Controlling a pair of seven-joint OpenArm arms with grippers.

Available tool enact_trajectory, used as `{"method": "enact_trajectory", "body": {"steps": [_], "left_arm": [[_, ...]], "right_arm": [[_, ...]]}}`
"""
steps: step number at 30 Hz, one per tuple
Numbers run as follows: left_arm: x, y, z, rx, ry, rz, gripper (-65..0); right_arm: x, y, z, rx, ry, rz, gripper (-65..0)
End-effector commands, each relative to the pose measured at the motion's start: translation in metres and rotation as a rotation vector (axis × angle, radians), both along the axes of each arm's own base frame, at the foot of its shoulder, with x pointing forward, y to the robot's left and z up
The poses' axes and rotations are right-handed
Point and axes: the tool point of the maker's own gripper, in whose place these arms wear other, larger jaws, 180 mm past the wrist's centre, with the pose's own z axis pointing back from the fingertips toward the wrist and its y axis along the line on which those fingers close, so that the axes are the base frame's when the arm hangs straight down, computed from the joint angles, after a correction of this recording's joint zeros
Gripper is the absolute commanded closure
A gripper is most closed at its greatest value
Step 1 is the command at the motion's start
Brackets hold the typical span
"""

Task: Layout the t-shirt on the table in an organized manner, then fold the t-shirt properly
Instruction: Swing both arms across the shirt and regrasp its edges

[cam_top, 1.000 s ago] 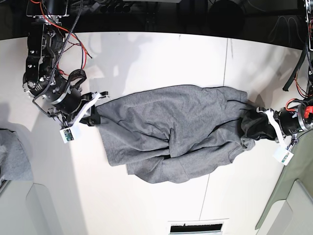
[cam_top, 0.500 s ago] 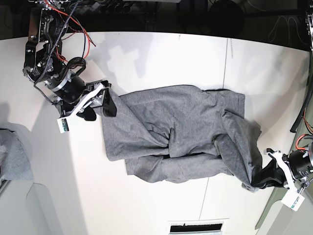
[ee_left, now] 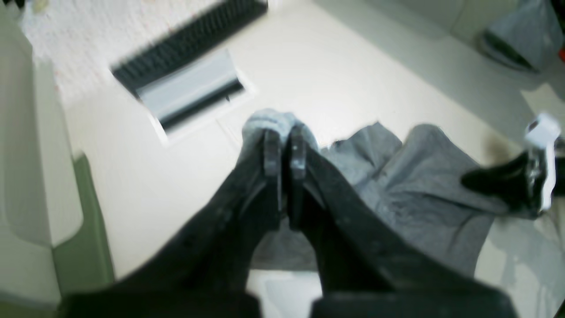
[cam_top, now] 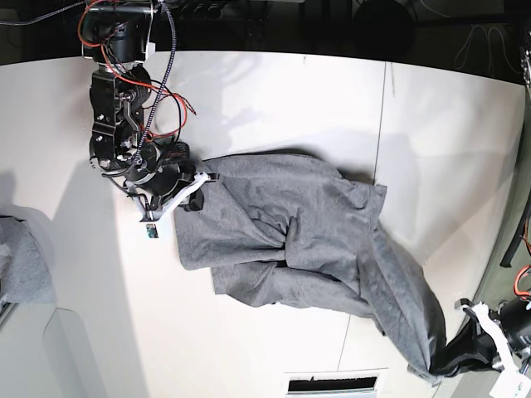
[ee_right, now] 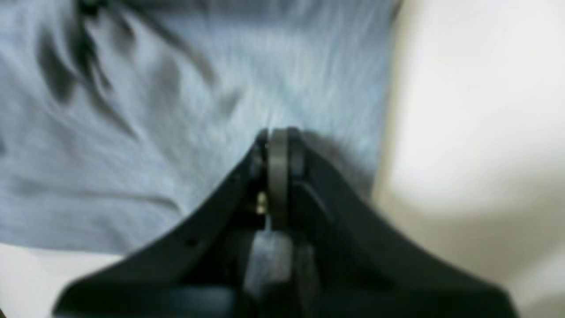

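Shirt (cam_top: pixel 307 240) sprawls twisted across the table (cam_top: pixel 274 91), left gripper (ee_left: pixel 282 148) clenched on one corner, right gripper (ee_right: pixel 278 137) closed at the opposite edge; harder pulling risks tightening the twist.

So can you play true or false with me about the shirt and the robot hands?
1. The left gripper is pinching the shirt. True.
2. The shirt is folded into a neat square. False: it lies rumpled and stretched across the table.
3. The right gripper is wide open. False: it is shut.
4. The left gripper is near the table's edge. True.
5. The shirt is red. False: it is grey.
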Motion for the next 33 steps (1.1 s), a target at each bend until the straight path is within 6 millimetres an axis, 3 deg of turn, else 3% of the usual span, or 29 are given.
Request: {"method": "enact_trajectory", "body": {"steps": [1,6,10,13,16,19,22,24,26,27,30,33], "left_arm": [[0.002,-0.007,0.038,-0.026,-0.107,-0.026,0.0],[0.008,-0.053,0.078,-0.065,-0.217,-0.123,0.0],[-0.007,-0.134,0.082,-0.042,-0.251,-0.309,0.0],[-0.026,-0.209,0.065,-0.034,-0.223,-0.453,0.0],[-0.056,-0.277,0.036,-0.012,-0.169,-0.614,0.0],[-0.091,-0.333,0.011,0.024,-0.127,-0.759,0.0],[-0.128,-0.374,-0.017,0.040,-0.058,-0.892,-1.9],[-0.146,-0.394,-0.037,0.056,-0.022,-0.941,-17.2],[-0.151,-0.406,-0.051,0.105,-0.035,-0.940,-32.7],[-0.150,-0.408,-0.052,0.113,-0.036,-0.932,-36.4],[-0.145,-0.407,-0.050,0.102,-0.032,-0.909,-36.8],[-0.127,-0.399,-0.041,0.071,-0.031,-0.843,-36.7]], "right_arm": [[0.005,0.009,0.006,0.039,-0.022,0.009,0.0],[-0.031,0.070,-0.004,0.173,0.033,0.135,0.0],[-0.052,0.131,0.003,0.229,0.043,0.239,0.0],[-0.053,0.164,0.021,0.275,-0.019,0.307,0.0],[-0.061,0.185,0.024,0.217,-0.050,0.422,0.0],[-0.067,0.188,0.019,0.150,-0.061,0.482,0.0],[-0.066,0.183,0.015,0.110,-0.065,0.492,0.0],[-0.065,0.181,0.015,0.106,-0.065,0.486,0.0],[-0.068,0.181,0.013,0.117,-0.059,0.480,0.0],[-0.071,0.180,0.012,0.134,-0.051,0.473,-6.9],[-0.079,0.184,0.012,0.156,-0.044,0.495,-25.7],[-0.080,0.187,0.016,0.178,-0.052,0.502,-30.3]]}}
